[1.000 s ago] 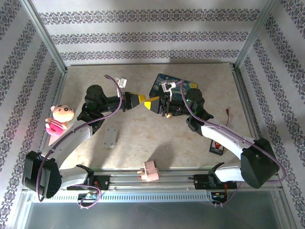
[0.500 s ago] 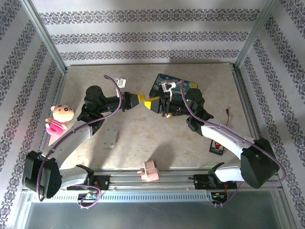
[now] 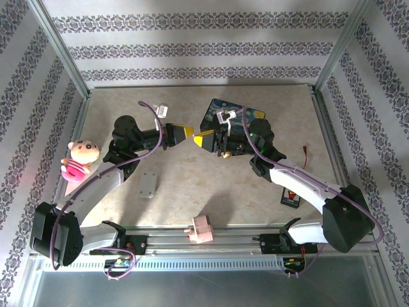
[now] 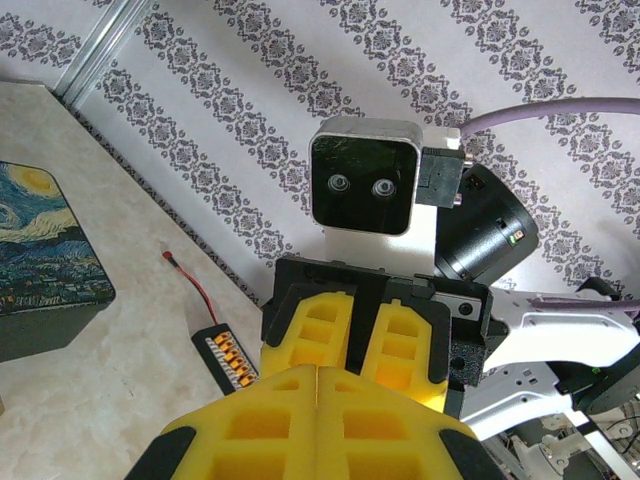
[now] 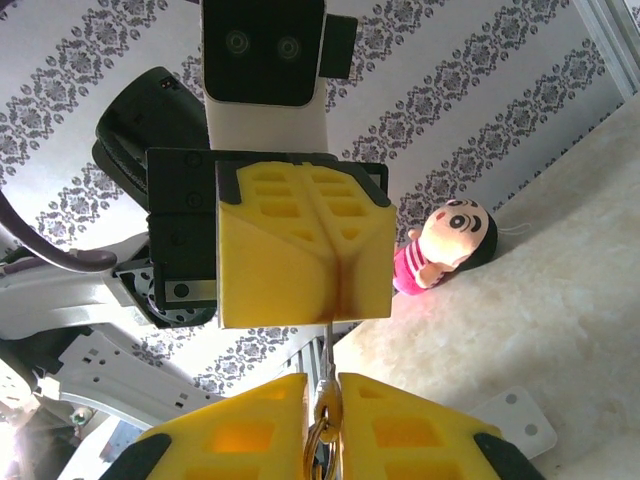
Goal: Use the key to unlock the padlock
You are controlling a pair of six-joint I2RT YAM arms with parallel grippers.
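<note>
Beige marbled table (image 3: 192, 185) — damask-striped walls (image 3: 192, 45) around it.

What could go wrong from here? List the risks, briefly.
1. The thin key runs from the shut left tool down to the padlock; a turn off its axis might bend or jam it.
2. The right tool pinches the tiny padlock between its fingers; twisting force could slip it out.
</note>
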